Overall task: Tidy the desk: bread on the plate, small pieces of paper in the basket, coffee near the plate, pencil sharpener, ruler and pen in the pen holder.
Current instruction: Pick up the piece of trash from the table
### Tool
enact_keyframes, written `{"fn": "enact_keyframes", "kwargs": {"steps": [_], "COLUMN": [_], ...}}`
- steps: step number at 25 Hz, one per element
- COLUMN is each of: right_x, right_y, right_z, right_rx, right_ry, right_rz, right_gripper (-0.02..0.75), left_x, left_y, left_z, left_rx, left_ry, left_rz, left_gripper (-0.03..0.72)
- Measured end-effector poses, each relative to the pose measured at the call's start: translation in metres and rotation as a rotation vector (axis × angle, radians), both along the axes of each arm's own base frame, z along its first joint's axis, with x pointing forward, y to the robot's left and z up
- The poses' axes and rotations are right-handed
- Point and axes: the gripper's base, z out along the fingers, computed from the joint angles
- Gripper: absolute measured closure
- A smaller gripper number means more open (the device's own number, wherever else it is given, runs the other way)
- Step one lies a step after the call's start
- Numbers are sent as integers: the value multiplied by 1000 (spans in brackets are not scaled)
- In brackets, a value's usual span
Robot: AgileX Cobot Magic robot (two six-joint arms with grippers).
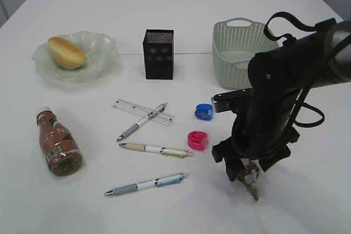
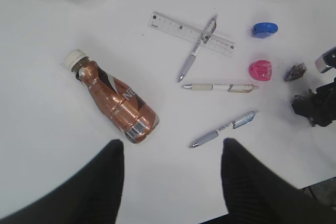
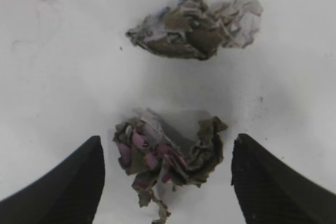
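Crumpled paper scrap (image 3: pixel 168 156) lies between spread fingers (image 3: pixel 63 182) of right gripper (image 3: pixel 167 179), untouched | second scrap (image 3: pixel 197 22) just beyond | white desk (image 3: pixel 63 77) | left gripper (image 2: pixel 170 182) spread, empty

On my desk (image 1: pixel 181 20) I count three pens (image 1: pixel 141 121), two pencil sharpeners (image 1: pixel 203 111), one blue and one pink, and one clear ruler (image 1: pixel 127 106). Under my right claw lie two crumpled scraps of paper (image 3: pixel 195 23). There is one bread roll (image 1: pixel 66 52), one plate (image 1: pixel 104 42), one coffee bottle (image 1: pixel 58 143), one pen holder (image 1: pixel 158 54) and one basket (image 1: pixel 230 53).
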Motion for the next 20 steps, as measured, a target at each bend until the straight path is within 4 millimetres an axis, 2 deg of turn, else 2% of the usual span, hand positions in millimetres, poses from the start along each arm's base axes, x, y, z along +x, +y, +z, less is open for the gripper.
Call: {"fn": "enact_keyframes", "kwargs": {"steps": [13, 16, 20], "right_x": [2, 3, 3], "right_y": [1, 1, 1], "right_z": [-4, -3, -3], "right_rx": [-4, -4, -4], "right_ry": [0, 2, 1], "right_rz": [3, 3, 3], "right_gripper": [198, 269, 425], "left_x": [0, 0, 0], "left_y": [0, 0, 0], "left_z": [0, 0, 0], "left_rx": [0, 0, 0], "left_ry": [0, 0, 0], "left_rz": [0, 0, 0], "left_gripper": [260, 262, 263]}}
